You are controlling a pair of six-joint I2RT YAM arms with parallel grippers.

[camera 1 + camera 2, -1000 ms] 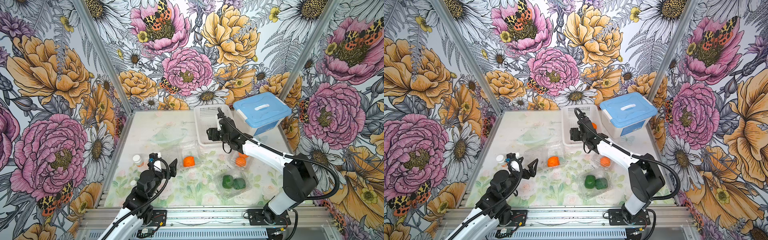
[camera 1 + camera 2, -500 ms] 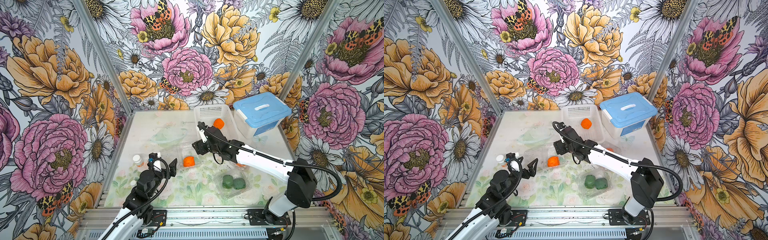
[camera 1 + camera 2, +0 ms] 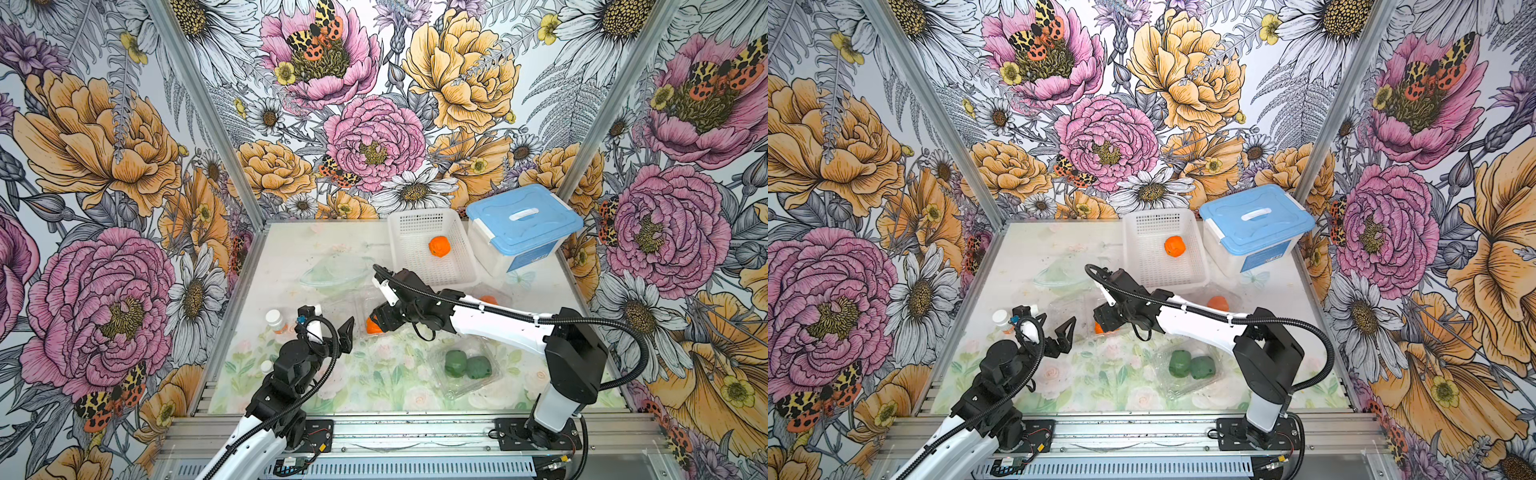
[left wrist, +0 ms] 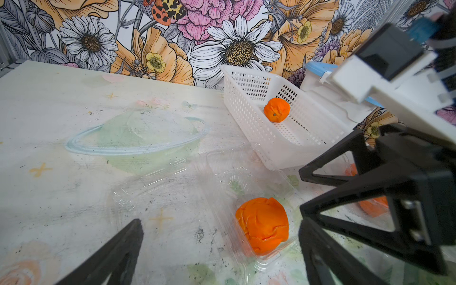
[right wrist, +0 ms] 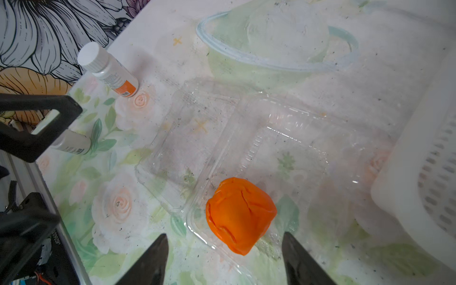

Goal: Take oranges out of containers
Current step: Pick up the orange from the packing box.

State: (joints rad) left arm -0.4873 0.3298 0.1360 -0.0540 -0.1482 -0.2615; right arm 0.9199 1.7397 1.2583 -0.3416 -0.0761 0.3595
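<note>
Two green oranges lie nearest, lower right of centre in both top views, inside a clear clamshell; I cannot tell whether its lid is latched.

Just beyond, at the centre of the frame, the right gripper hangs over an open clamshell. Its jaws are apart, with one bright orange between them, and as far as I see they do not pinch it yet. The left gripper waits beside it, spread wide and empty.

This fruit looks light, lumpy and a little soft, so I judge it gives under pressure. The best hold is across its widest middle, with gentle force. The thin tray looks flimsy and may lift together with it.

Further back, a rear orange sits in clear plastic behind the right arm. A fourth orange lies in the white perforated basket, beside the tub with blue lid.

The table is smooth, worn and printed with pale flowers, and two small white bottles stand at its left. Floral wallpaper covers the walls.
</note>
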